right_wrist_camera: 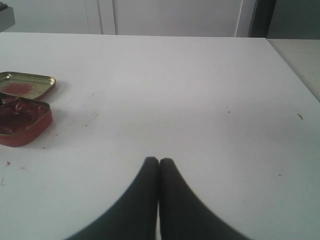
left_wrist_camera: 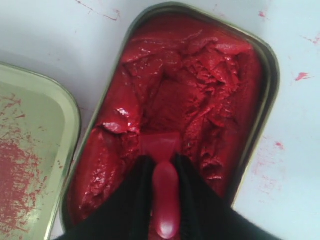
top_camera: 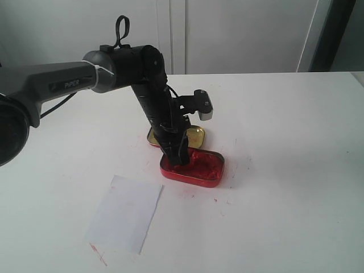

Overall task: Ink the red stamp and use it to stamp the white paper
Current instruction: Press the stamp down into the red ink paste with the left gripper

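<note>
My left gripper (left_wrist_camera: 161, 159) is shut on the handle of the red stamp (left_wrist_camera: 165, 200). The stamp's square base (left_wrist_camera: 160, 145) presses into the lumpy red paste of the oblong red tin (left_wrist_camera: 185, 100). From outside, the left gripper (top_camera: 177, 158) stands down in the red tin (top_camera: 199, 169) at the table's middle, and the stamp is hidden there by the fingers. The white paper (top_camera: 125, 211) lies flat to the front left of the tin, with no imprint that I can make out. My right gripper (right_wrist_camera: 159, 161) is shut and empty, well above bare table right of the tin.
A gold-coloured tin lid (top_camera: 196, 135) with a red smear (left_wrist_camera: 20, 165) lies just behind the red tin, touching it. Red specks mark the white table (top_camera: 284, 142) around the tin and by the paper's near corner. The right wrist view shows the lid (right_wrist_camera: 25, 84) and tin (right_wrist_camera: 22, 122) from the side.
</note>
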Controlling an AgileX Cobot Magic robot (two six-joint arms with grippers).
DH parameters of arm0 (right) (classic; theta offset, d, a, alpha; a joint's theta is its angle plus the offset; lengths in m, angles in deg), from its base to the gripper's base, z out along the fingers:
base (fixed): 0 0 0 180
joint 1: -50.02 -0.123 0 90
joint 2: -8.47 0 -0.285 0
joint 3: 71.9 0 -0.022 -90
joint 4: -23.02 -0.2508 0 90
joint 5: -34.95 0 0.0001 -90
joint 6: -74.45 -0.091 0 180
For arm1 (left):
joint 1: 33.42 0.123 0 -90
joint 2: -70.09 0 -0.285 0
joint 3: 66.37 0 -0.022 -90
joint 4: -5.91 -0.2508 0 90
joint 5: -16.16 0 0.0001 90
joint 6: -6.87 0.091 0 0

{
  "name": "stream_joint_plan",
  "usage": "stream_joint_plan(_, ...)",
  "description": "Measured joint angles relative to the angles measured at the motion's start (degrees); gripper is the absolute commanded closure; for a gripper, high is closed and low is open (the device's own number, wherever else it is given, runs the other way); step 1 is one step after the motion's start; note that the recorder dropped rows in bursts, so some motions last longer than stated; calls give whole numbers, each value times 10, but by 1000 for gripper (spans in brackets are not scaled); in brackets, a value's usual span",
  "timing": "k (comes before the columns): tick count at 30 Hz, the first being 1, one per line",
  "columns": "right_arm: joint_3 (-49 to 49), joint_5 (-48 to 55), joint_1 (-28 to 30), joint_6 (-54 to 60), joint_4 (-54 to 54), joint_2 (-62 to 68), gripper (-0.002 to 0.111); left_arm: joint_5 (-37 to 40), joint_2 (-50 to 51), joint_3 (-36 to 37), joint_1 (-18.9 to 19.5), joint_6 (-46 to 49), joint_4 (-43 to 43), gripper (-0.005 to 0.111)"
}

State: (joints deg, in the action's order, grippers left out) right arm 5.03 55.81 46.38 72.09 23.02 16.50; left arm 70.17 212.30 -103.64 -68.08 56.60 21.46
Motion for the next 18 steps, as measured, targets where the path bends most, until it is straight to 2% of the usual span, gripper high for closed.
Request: stream_joint_plan(18,0,0,0,0,0,0,108,7,-18,6,0,0,-9,107)
